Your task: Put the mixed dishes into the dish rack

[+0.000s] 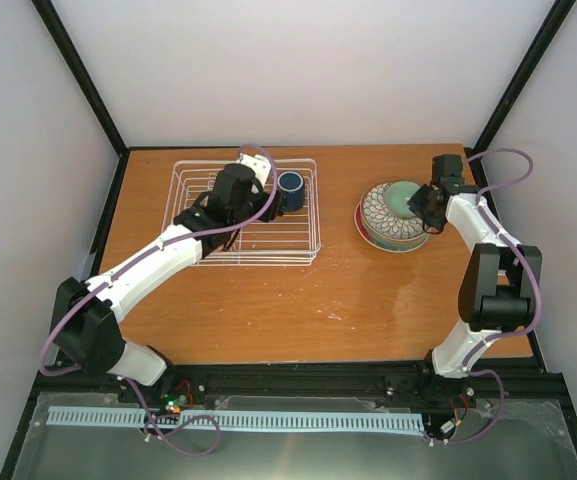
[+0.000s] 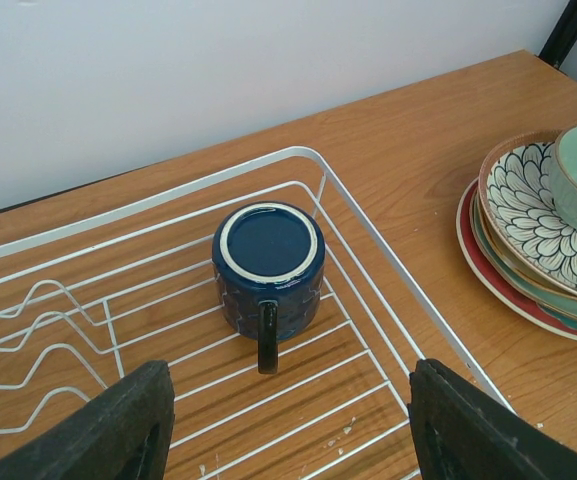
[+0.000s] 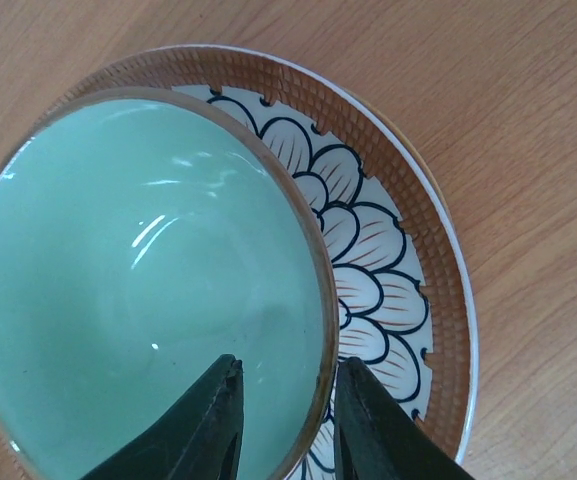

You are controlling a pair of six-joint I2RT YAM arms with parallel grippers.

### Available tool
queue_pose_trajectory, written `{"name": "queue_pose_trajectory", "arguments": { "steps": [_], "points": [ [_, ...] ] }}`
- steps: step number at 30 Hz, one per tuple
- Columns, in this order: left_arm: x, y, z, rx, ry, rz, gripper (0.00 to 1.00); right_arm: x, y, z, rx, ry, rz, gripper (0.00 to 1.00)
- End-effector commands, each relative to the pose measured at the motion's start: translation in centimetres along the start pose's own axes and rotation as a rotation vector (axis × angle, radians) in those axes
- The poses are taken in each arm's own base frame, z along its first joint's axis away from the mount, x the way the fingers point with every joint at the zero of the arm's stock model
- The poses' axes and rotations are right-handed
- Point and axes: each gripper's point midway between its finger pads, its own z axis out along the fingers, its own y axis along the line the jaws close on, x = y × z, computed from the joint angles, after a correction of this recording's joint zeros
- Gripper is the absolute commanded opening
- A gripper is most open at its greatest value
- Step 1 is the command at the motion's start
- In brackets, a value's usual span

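The dark blue mug (image 2: 268, 255) stands upside down in the far right corner of the white wire dish rack (image 2: 168, 192), its handle toward my left gripper (image 2: 288, 420). That gripper is open and empty just left of the mug; it also shows in the top view (image 1: 271, 196). The mint-green bowl (image 3: 138, 270) sits in the petal-pattern bowl (image 3: 378, 250), stacked on the cream plate (image 3: 460, 262) and red plate (image 2: 498, 288). My right gripper (image 3: 288, 400) straddles the mint bowl's near rim, one finger inside and one outside, with a gap still showing on the inside.
The dish stack (image 1: 393, 215) stands on the wooden table right of the rack (image 1: 298, 255). Wavy plate dividers (image 2: 48, 300) fill the rack's left part. Black frame posts and white walls enclose the table.
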Motion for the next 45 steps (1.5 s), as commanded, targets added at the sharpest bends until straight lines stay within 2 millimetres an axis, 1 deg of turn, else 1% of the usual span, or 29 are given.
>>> {"name": "queue_pose_trajectory", "arguments": {
  "steps": [1,6,7,8,10,11,13,16,21,26,30,32,35,38,39,40,41,42,45],
  "points": [
    [-2.4,0.2,-0.9,0.005,-0.052,0.007,0.65,-0.1,-0.3,0.6,0.022,0.023,-0.002,0.25],
    [-2.5,0.3,-0.8,0.004,-0.054,0.003,0.65,0.4,-1.0,1.8,0.052,0.043,-0.011,0.24],
    [-2.4,0.3,-0.9,0.004,-0.056,0.002,0.65,0.5,-1.1,2.0,0.057,0.046,-0.012,0.22],
    [-2.5,0.3,-0.9,0.004,-0.058,0.001,0.65,0.6,-1.2,2.3,0.059,0.05,-0.016,0.19],
    [-2.4,0.3,-0.8,0.003,-0.056,0.001,0.65,1.0,-1.3,3.0,0.056,0.069,-0.019,0.04],
    [-2.4,0.4,-0.8,0.001,-0.056,0.001,0.65,1.2,-1.3,3.2,0.055,0.076,-0.02,0.03],
    [-2.3,0.5,-0.7,-0.005,-0.052,0.0,0.64,1.5,-1.2,3.5,0.042,0.085,-0.019,0.03],
    [-2.4,0.7,-0.7,-0.009,-0.055,-0.005,0.63,1.5,-0.7,2.9,-0.002,0.059,-0.022,0.03],
    [-2.5,0.6,-0.9,0.056,-0.059,-0.046,0.63,1.1,1.7,0.6,-0.163,0.003,-0.031,0.03],
    [-2.4,1.0,-1.3,0.14,-0.068,-0.114,0.64,1.2,4.5,-2.4,-0.368,-0.043,-0.036,0.03],
    [-2.1,1.0,-1.8,0.22,-0.079,-0.167,0.64,0.6,6.9,-6.0,-0.524,-0.106,-0.063,0.03],
    [-2.1,0.6,-1.9,0.267,-0.092,-0.182,0.64,0.3,7.8,-7.5,-0.581,-0.132,-0.079,0.03],
    [-1.5,-0.9,-2.2,0.384,-0.09,-0.201,0.64,0.2,9.6,-9.9,-0.706,-0.149,-0.103,0.03],
    [-0.8,-2.2,-2.9,0.556,-0.089,-0.249,0.65,1.5,12.3,-12.5,-0.936,-0.086,-0.116,0.03],
    [-0.7,-2.6,-3.3,0.636,-0.091,-0.276,0.66,2.1,12.8,-13.0,-1.008,-0.04,-0.085,0.03],
    [0.3,-2.6,-3.5,0.7,-0.076,-0.32,0.66,2.7,13.4,-13.5,-1.08,-0.004,-0.072,0.03],
    [0.6,-2.8,-4.0,0.779,-0.082,-0.345,0.66,3.3,13.8,-13.9,-1.147,0.031,-0.067,0.03],
    [0.4,-2.7,-4.7,0.849,-0.113,-0.361,0.66,3.9,14.1,-14.1,-1.201,0.07,-0.052,0.03],
    [1.3,-3.1,-5.7,0.994,-0.098,-0.4,0.68,5.7,14.7,-14.8,-1.337,0.171,-0.012,0.03]
  ]
}}
